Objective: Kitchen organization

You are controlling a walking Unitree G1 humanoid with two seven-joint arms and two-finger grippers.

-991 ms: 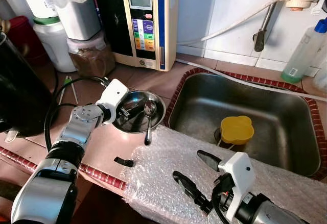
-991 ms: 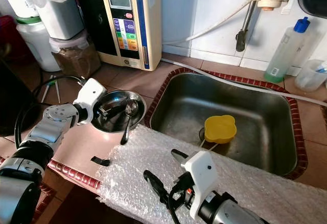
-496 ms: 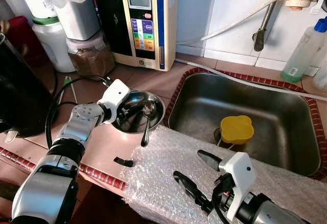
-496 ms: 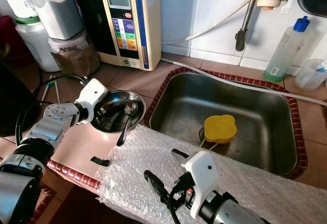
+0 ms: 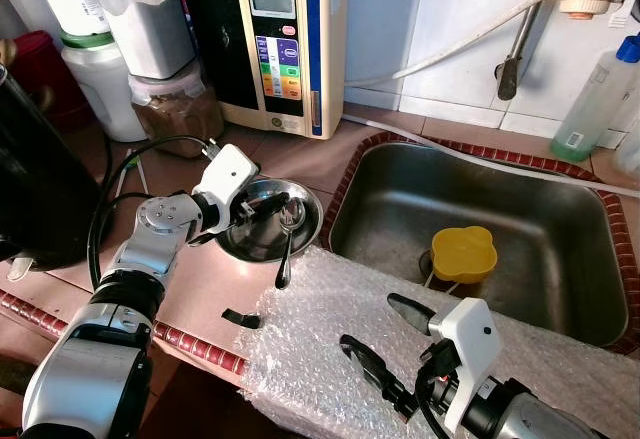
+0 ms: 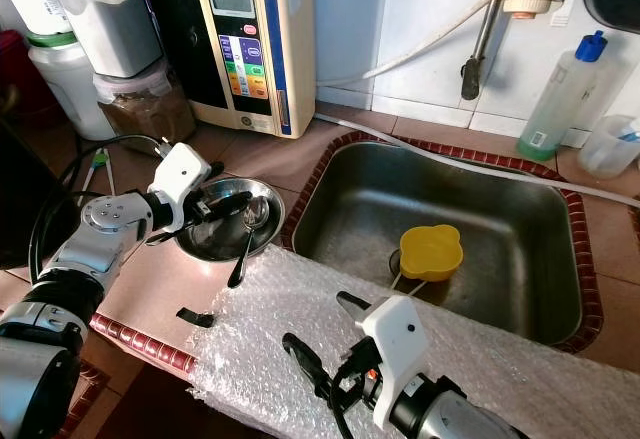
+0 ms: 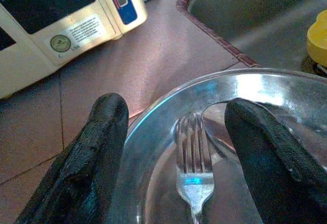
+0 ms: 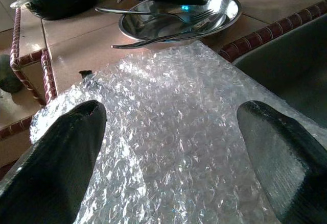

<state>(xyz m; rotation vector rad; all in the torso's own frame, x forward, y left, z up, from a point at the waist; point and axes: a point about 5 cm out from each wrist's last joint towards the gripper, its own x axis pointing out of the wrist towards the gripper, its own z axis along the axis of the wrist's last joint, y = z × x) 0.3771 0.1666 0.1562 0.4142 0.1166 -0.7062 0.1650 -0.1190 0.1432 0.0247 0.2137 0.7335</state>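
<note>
Beside the sink [image 5: 480, 209], the steel bowl [image 5: 255, 244] holding a fork [image 7: 194, 175] and spoon [image 5: 285, 249] is sitting left; the left gripper [image 5: 262, 207], fingers apart, is straddling its rim, likely about to clamp; the right gripper [image 5: 385, 339] is hovering spread over bubble wrap [image 5: 330, 349]

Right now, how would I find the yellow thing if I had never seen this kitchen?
Look for the big steel sink sunk into the tiled counter, edged with red-brown tiles. Down on its bottom, near the front wall, sits a small yellow plastic cup with a wavy, flower-like rim. It is the one bright yellow thing against the grey metal.
</note>
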